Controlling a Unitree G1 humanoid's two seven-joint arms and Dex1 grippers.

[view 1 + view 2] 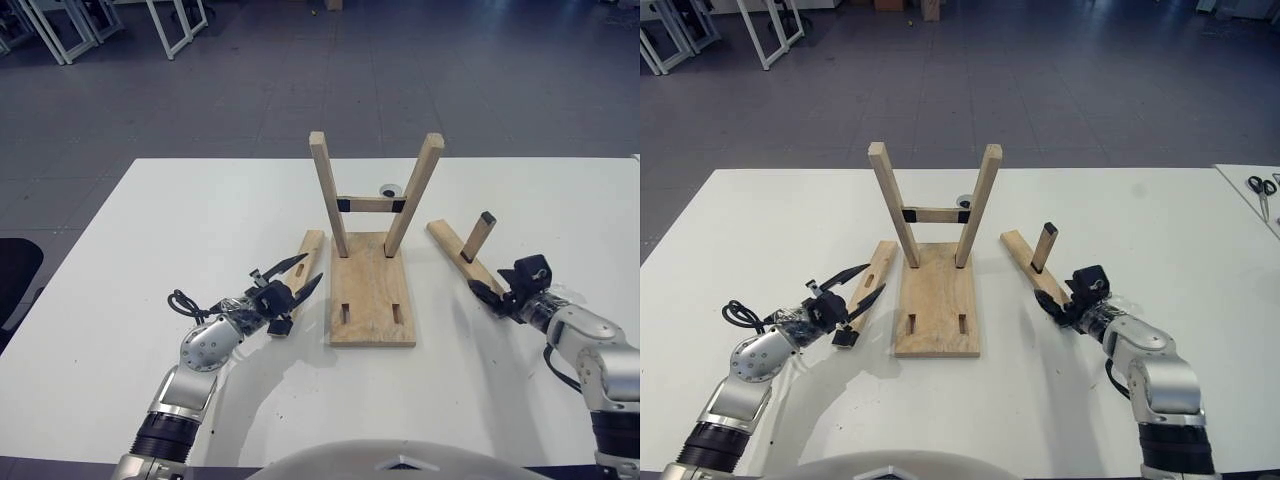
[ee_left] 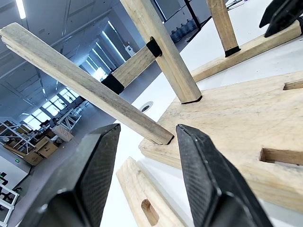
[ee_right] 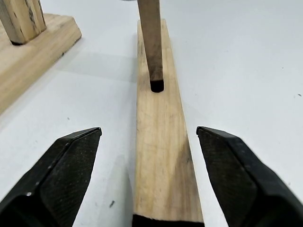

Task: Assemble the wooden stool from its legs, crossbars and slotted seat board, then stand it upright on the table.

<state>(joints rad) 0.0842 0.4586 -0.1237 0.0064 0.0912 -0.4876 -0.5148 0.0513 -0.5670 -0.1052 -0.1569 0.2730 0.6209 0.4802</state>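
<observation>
The seat board point(image 1: 371, 295) lies flat at the table's point(image 1: 180, 220) centre. Two legs point(image 1: 329, 195) stand in its far slots, joined by a crossbar point(image 1: 371, 204); the two near slots are bare. At its 9 o'clock a loose leg point(image 1: 308, 255) lies flat just beside it. At 2 o'clock a second loose leg point(image 1: 455, 252) lies flat with a short crossbar point(image 1: 479, 236) standing in it. The left gripper point(image 1: 312, 268) is spread by the first loose leg. The right gripper point(image 3: 147, 135) is spread astride the second leg's near end.
</observation>
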